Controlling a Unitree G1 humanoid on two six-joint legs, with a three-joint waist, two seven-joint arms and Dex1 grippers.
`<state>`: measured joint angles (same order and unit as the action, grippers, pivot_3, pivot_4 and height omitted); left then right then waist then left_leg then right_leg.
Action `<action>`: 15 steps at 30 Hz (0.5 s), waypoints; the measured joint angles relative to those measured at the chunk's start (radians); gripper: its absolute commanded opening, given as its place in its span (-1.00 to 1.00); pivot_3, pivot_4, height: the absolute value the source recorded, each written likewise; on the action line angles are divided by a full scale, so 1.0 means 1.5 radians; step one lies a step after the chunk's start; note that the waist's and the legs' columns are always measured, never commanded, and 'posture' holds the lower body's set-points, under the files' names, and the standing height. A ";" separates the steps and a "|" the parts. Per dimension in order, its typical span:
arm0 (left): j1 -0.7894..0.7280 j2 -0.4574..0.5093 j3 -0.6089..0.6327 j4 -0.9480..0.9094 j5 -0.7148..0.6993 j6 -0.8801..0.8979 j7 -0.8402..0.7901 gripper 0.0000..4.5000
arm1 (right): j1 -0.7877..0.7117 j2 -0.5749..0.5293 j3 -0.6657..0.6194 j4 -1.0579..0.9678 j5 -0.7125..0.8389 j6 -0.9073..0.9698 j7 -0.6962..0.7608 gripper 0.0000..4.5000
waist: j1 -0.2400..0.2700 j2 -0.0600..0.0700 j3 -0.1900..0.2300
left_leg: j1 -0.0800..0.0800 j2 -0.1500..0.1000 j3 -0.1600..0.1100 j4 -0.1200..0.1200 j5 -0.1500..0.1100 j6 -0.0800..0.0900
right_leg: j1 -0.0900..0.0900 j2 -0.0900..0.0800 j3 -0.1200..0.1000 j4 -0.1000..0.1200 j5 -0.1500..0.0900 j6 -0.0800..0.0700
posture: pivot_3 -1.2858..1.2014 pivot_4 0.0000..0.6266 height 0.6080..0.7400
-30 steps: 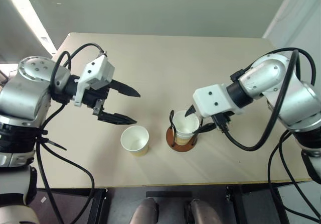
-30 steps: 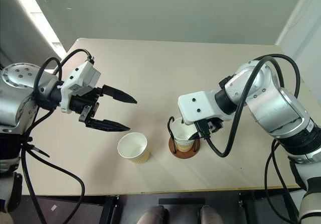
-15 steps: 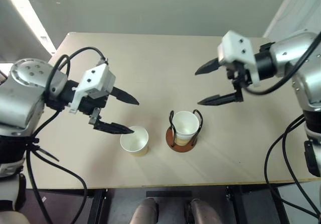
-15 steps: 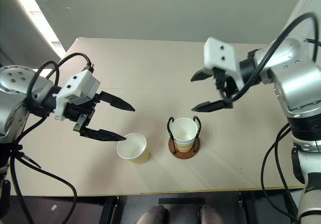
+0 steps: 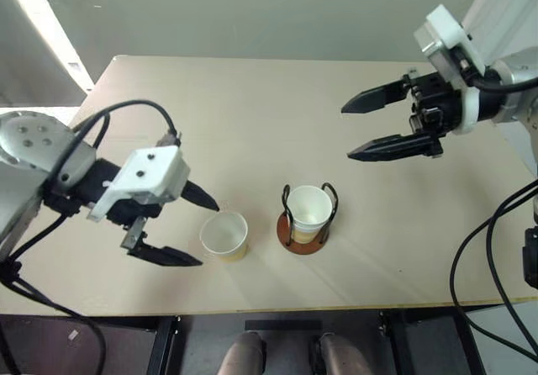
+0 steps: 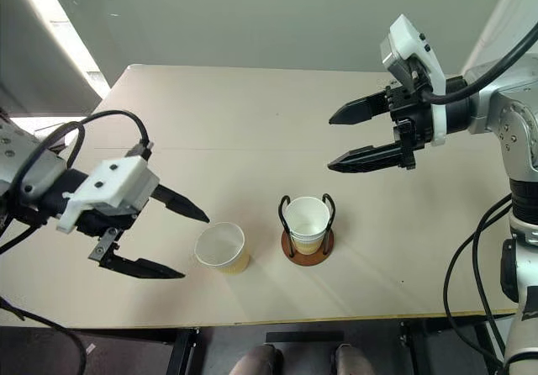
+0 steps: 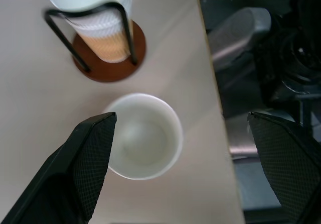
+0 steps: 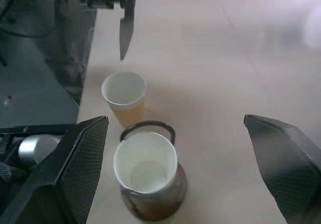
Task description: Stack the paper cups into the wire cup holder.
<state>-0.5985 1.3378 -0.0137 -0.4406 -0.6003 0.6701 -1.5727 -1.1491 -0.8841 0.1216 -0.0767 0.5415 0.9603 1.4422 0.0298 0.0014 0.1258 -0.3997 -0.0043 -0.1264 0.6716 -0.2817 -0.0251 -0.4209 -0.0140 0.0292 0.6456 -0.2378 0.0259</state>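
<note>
One loose white-and-tan paper cup (image 5: 224,235) upright on beige table (image 5: 277,123), beside black-wire, brown-base holder (image 5: 306,228) holding stacked cups (image 5: 310,209). Left gripper (image 5: 183,228) spread, still above and short of it; close gently mid-wall. Right gripper (image 5: 377,125) spread, empty.

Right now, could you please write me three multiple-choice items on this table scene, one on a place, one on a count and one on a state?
1. Where does the loose cup stand?
A. on the robot's left of the wire holder
B. inside the holder
C. at the table's far edge

2. How many black wire loops rise from the holder's base?
A. one
B. two
C. four

3. How is the right hand?
A. shut on a cup
B. open, empty
C. resting on the table

Key: A, the loose cup stands beside the wire holder; B, two loops flank the stacked cups; B, the right hand hangs open over the table.
</note>
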 measured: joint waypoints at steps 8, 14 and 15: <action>0.039 0.019 -0.001 -0.027 0.003 -0.012 0.000 1.00 | -0.005 -0.025 0.001 0.006 0.016 0.012 0.002 0.99 | -0.001 0.000 0.000 | 0.000 0.000 0.000 -0.001 0.000 0.000 | 0.000 0.000 0.000 0.001 0.000 -0.001 | 0.03 -0.52 1.00; 0.070 0.026 -0.028 -0.042 0.072 -0.082 0.003 1.00 | -0.007 -0.028 0.001 0.005 0.030 0.021 0.005 0.99 | -0.001 0.000 0.000 | 0.000 0.000 0.000 -0.001 0.000 0.000 | 0.000 0.000 0.000 0.001 0.000 -0.001 | 0.03 -0.52 1.00; 0.070 0.026 -0.033 -0.041 0.081 -0.090 0.003 1.00 | -0.007 -0.028 0.001 0.005 0.031 0.021 0.006 0.99 | -0.001 0.000 0.000 | 0.000 0.000 0.000 -0.001 0.000 0.000 | 0.000 0.000 0.000 0.001 0.000 -0.001 | 0.03 -0.52 1.00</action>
<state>-0.4936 1.3763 -0.0631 -0.5021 -0.4780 0.5353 -1.5688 -1.1599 -0.9258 0.1235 -0.0688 0.5884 0.9914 1.4519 0.0287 0.0014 0.1258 -0.3992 -0.0041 -0.1262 0.6696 -0.2818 -0.0252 -0.4213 -0.0140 0.0290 0.6465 -0.2386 0.0246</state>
